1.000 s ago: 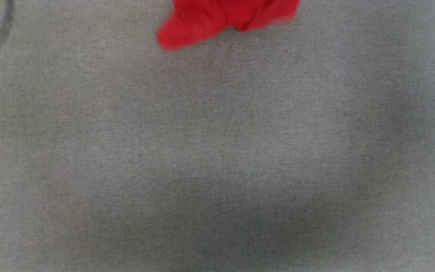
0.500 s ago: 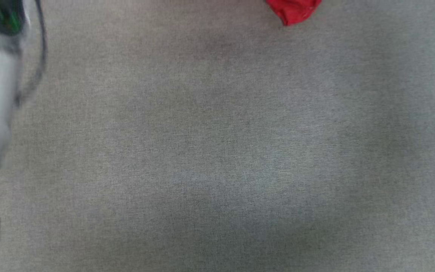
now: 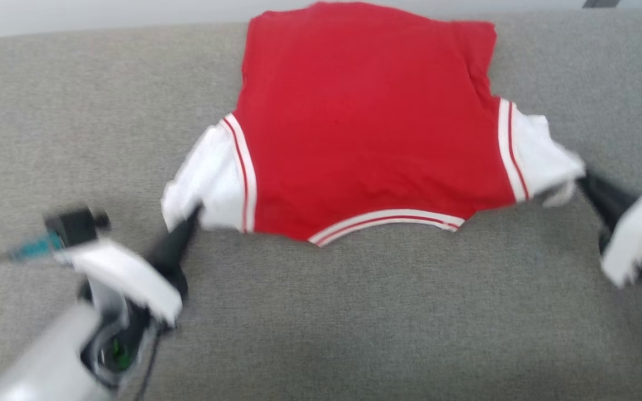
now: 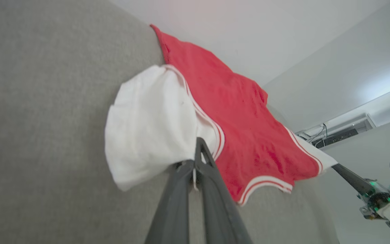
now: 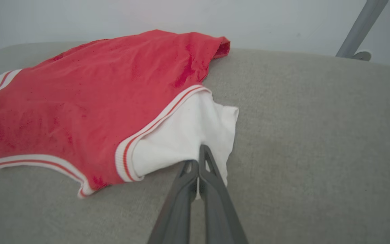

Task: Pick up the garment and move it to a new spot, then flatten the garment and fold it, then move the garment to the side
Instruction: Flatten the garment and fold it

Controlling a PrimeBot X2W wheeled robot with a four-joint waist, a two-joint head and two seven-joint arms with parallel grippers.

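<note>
I hold the red jersey T-shirt point(image 3: 371, 122) spread: left gripper point(image 3: 191, 215) jaws pinch its eight-o'clock sleeve, right gripper point(image 3: 580, 179) jaws its three-o'clock sleeve.

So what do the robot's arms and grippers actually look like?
The left gripper and right gripper each have two long, tapering dark grey fingers. Behind them sit white shells over black housings with green lights. The left wrist carries a black camera and teal connector.

Garment point(image 3: 371, 128) red, white sleeves, red-white striped trim; surface point(image 3: 354, 312) grey.
</note>
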